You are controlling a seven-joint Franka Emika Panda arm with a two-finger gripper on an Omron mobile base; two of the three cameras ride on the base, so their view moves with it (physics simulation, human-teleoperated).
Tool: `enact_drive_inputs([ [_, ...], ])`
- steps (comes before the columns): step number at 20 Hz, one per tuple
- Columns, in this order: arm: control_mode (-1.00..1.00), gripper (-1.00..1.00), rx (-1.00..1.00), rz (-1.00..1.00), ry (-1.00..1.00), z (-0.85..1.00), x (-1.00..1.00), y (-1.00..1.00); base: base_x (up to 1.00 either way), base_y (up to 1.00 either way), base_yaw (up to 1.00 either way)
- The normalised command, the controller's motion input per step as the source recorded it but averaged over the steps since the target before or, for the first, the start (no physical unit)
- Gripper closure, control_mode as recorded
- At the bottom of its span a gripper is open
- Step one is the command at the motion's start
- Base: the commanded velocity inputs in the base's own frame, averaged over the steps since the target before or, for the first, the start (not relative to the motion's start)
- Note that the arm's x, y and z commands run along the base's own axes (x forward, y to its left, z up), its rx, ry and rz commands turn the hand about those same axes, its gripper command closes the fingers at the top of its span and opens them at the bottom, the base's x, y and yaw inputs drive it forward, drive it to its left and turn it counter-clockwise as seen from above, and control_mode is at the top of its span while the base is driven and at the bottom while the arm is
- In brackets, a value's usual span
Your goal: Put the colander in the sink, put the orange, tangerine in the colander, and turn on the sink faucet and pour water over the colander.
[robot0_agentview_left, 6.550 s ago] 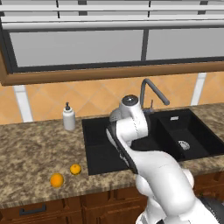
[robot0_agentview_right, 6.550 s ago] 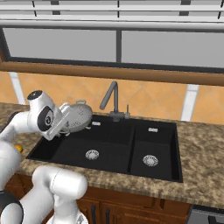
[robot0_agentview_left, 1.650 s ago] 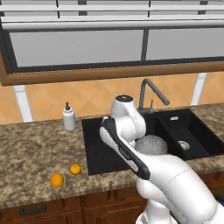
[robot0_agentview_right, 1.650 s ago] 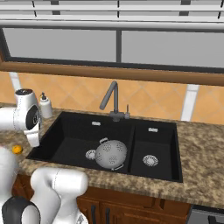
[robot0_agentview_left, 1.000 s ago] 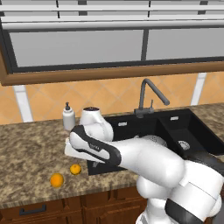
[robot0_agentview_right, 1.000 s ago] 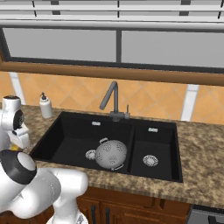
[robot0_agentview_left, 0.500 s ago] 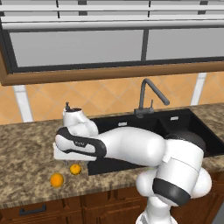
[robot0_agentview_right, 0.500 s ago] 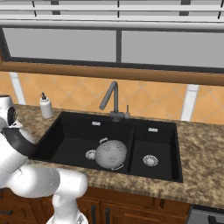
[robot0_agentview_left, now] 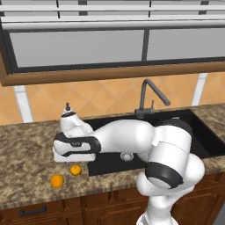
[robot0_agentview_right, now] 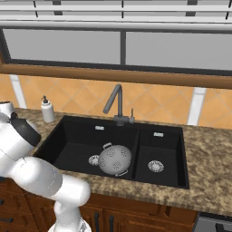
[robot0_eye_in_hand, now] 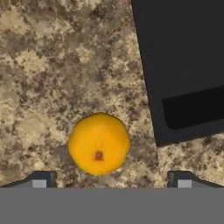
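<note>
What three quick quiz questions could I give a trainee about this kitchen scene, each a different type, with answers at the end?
1. True or false: the colander sits in the left basin of the sink.
2. Multiple choice: the open gripper hangs above A) a drain, B) an orange fruit on the counter, C) the soap bottle.
3. Fill in: the number of orange fruits lying on the counter beside the sink is ___.

Key: 1 true; 2 B; 3 two, the nearer fruit and the farther fruit.
</note>
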Motion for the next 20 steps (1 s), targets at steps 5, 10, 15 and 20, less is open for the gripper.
enact_drive_inputs([
  [5,-1.00,-1.00,-0.12,0.00,-0.04,-0.45,0.02,0.01,0.00,0.00,0.00],
  [10,-1.00,-1.00,-0.05,0.00,-0.08,-0.29,0.03,0.09,0.00,0.00,0.00],
  [15,-1.00,1.00,-0.05,0.00,-0.02,-0.19,0.00,0.01,0.00,0.00,0.00],
  [20,-1.00,1.00,-0.01,-0.02,-0.34,0.28,0.00,-0.25,0.00,0.00,0.00],
])
